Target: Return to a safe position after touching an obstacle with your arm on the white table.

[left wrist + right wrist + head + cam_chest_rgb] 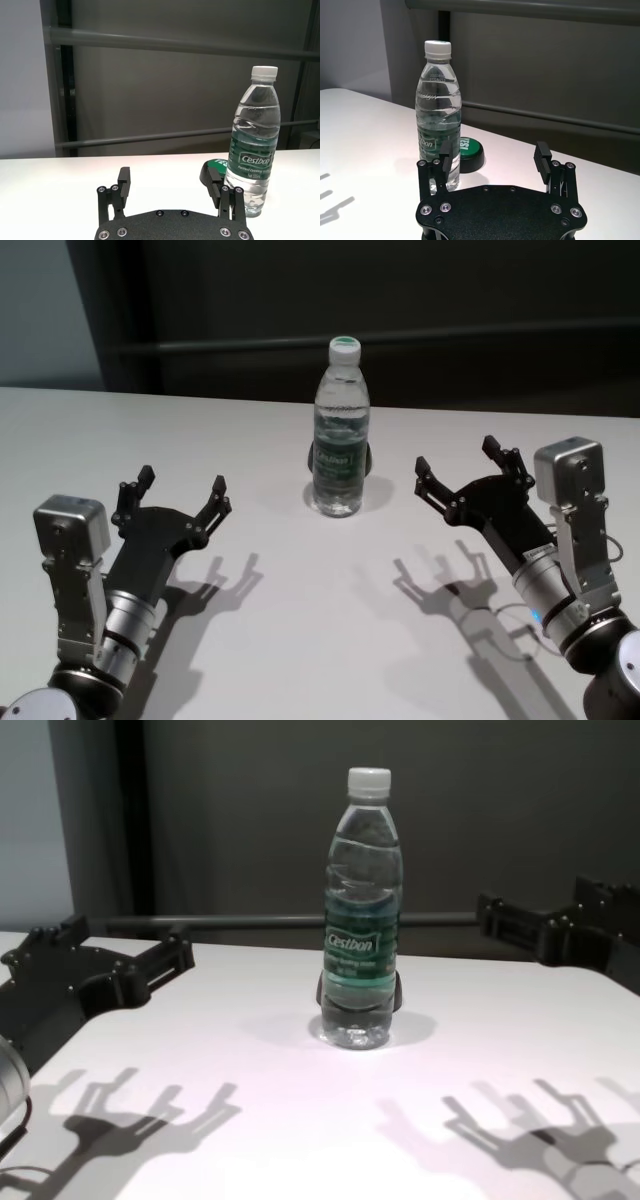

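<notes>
The clear water bottle (340,430) with a white cap and green "Cestbon" label stands upright at the middle of the white table (300,640). It also shows in the left wrist view (253,145), the right wrist view (438,115) and the chest view (361,915). My left gripper (182,493) is open and empty, held above the table to the left of the bottle, apart from it. My right gripper (457,464) is open and empty, to the right of the bottle, also apart. Both grippers show in the chest view, left (110,960) and right (545,925).
A low black puck with a green top (469,152) sits on the table just behind the bottle; it also shows in the left wrist view (214,170). A dark wall with horizontal rails (175,45) runs behind the table's far edge.
</notes>
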